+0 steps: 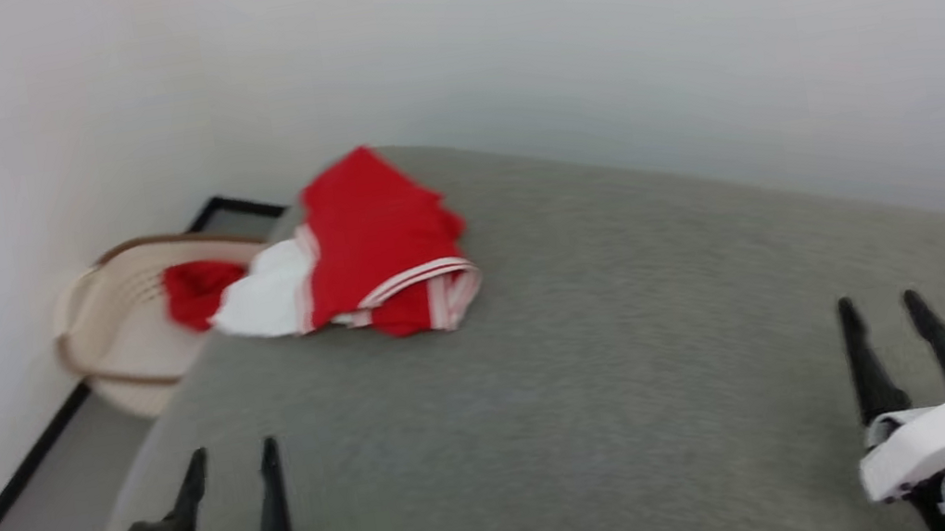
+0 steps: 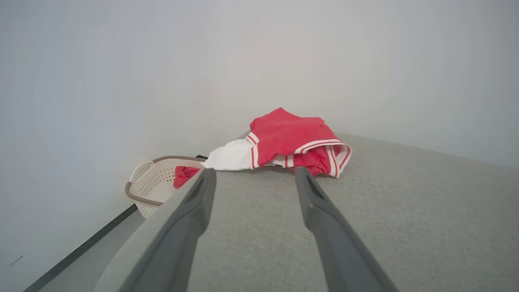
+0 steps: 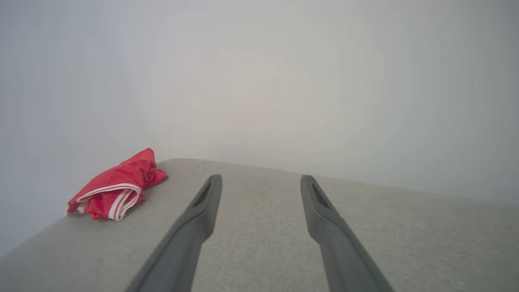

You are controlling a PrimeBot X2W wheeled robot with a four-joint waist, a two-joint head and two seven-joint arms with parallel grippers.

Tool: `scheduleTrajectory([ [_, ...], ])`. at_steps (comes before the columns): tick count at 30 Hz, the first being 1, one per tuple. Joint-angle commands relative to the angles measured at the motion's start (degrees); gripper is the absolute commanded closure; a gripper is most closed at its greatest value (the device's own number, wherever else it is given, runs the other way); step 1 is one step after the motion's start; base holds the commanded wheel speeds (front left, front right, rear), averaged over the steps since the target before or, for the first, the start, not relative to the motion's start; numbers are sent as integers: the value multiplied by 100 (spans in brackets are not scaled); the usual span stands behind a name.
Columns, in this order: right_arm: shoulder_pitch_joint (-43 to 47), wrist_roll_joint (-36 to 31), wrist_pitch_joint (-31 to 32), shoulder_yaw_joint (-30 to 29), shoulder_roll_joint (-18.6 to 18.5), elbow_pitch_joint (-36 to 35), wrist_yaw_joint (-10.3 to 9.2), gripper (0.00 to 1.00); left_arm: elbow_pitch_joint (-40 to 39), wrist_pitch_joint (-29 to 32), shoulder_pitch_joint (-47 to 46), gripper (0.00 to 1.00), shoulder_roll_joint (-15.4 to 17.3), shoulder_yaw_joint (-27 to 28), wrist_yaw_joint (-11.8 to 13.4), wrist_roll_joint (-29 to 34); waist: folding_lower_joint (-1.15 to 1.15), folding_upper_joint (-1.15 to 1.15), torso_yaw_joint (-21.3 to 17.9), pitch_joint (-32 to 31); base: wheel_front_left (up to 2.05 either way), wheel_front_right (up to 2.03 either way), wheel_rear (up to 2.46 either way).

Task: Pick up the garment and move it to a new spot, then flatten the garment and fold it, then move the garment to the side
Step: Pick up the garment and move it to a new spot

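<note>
The garment (image 1: pixel 367 248) lies crumpled at the far left corner of the grey surface (image 1: pixel 620 375), red with a white panel and striped trim, its white end hanging over the left edge. The left wrist view has the garment (image 2: pixel 290 142) just beyond the fingertips; the right wrist view has the garment (image 3: pixel 115 188) far to the left. My left gripper (image 1: pixel 234 456) hovers open at the near left, well short of the garment, nothing between its fingers. My right gripper (image 1: pixel 879 306) is open at the near right, far from it.
A beige laundry basket (image 1: pixel 119 342) sits on the floor off the surface's left corner, holding a plain red cloth (image 1: pixel 195 288). The basket (image 2: pixel 152 182) also appears in the left wrist view. Pale walls close in at the back and left.
</note>
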Motion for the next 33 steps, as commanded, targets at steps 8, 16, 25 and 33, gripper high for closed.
scheduleTrajectory([
  [8,-633,211,-28,912,52,271,2,0,-627,-2,482,0,-101,557,236,-177,0,0,1121,223,0,0,0],
  [16,-1151,512,-28,1525,-20,550,2,0,-1170,-3,900,0,-263,842,323,-327,0,0,1210,415,-5,-5,-5],
  [25,-1075,675,-28,1498,-127,496,2,0,-1198,-2,900,0,-317,671,261,-314,0,0,1172,458,-4,-4,-4],
  [33,-395,537,-29,964,-132,35,2,0,-484,14,-37,0,-40,19,21,-114,0,0,953,409,0,0,0],
])
